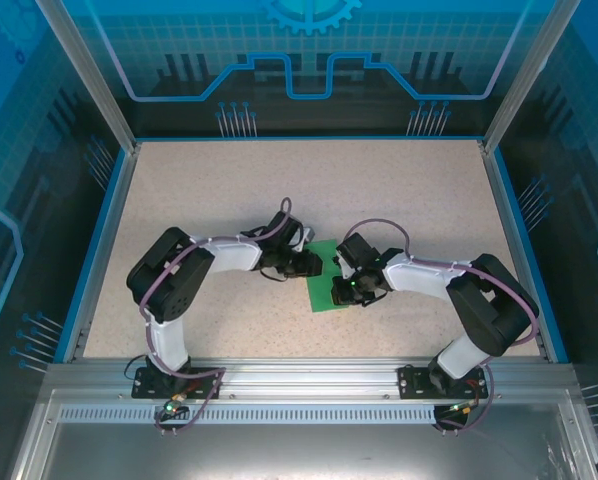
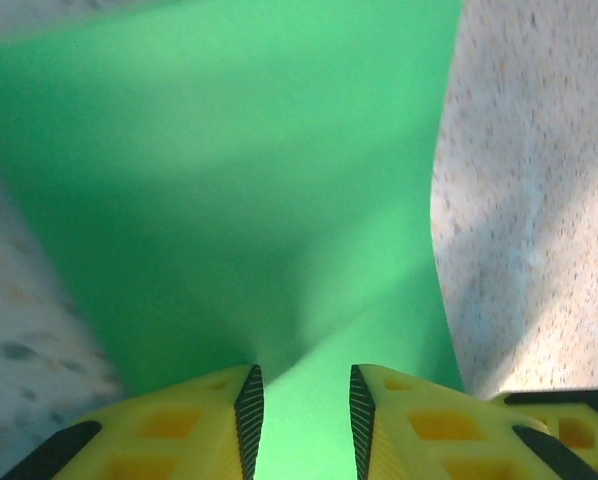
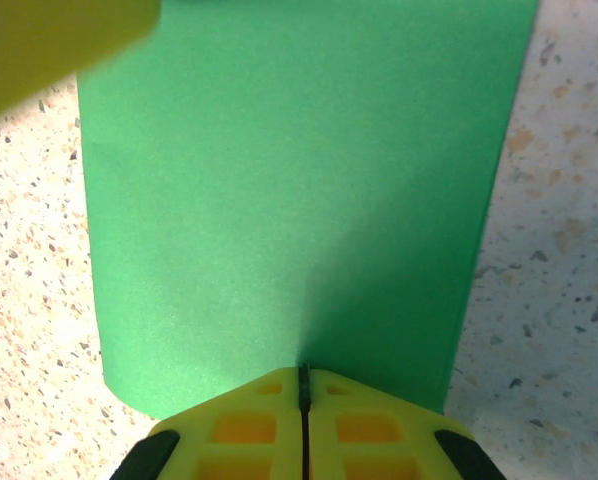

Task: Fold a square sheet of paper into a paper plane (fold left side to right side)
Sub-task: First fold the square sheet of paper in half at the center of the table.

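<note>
Item: square sheet of paper, bright green, lying on the speckled beige desk near the middle of its front half, between the two wrist ends. Condition: in the left wrist view the sheet rises off the desk in a soft curve and its surface is blurred. In the right wrist view it lies flat as a long green strip with straight side edges and a rounded near left corner. Left arm: reaches in from the left, its wrist end at the sheet's left edge. Left fingers: yellow with black ribbed pads, standing apart with a clear gap; green paper shows through the gap, and whether the pads touch it cannot be told. Right arm: reaches in from the right, its wrist end over the sheet's right part. Right fingers: yellow, pressed together along a thin dark seam, tips set on the sheet just inside its near edge. Also present: a blurred yellow shape at the far left corner of the right wrist view, over the sheet's edge; what it is cannot be told.
</note>
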Tool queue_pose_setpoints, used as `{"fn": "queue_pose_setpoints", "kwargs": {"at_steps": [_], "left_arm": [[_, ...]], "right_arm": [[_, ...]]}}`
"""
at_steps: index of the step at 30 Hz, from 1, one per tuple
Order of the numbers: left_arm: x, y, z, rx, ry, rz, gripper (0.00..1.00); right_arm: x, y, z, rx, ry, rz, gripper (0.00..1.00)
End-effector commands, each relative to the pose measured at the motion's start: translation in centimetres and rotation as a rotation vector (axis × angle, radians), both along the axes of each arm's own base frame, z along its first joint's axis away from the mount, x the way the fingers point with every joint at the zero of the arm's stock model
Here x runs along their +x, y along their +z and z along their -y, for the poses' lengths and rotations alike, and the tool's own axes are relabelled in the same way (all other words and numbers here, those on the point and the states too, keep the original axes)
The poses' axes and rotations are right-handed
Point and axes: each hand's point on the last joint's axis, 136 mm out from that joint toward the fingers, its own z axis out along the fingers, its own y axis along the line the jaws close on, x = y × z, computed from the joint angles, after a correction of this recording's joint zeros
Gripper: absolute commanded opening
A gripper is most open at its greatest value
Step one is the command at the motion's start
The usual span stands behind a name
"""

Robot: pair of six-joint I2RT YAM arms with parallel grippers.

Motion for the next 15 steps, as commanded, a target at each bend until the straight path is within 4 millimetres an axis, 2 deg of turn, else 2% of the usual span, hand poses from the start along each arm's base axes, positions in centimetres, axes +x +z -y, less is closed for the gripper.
{"fn": "queue_pose_setpoints", "kwargs": {"at_steps": [1,7,9,15], "left_arm": [[3.4,-1.0,-2.7,0.065,0.097,0.023,0.33],[6.5,-0.6,-4.1,0.05,0.15,0.032,0.33],[6.9,0.1,-4.0,0.034,0.149,0.05,0.33],[5.8,3.2,-3.8,-0.039,0.132,0.096,0.33]], "right_arm": [[-3.1,-3.2,3.9,-0.193,0.007,-0.113,0.07],[-3.3,-3.3,3.6,-0.172,0.008,-0.124,0.07],[-3.2,-3.3,3.4,-0.164,0.008,-0.123,0.07],[-3.1,-3.3,2.7,-0.132,0.002,-0.127,0.07]]}}
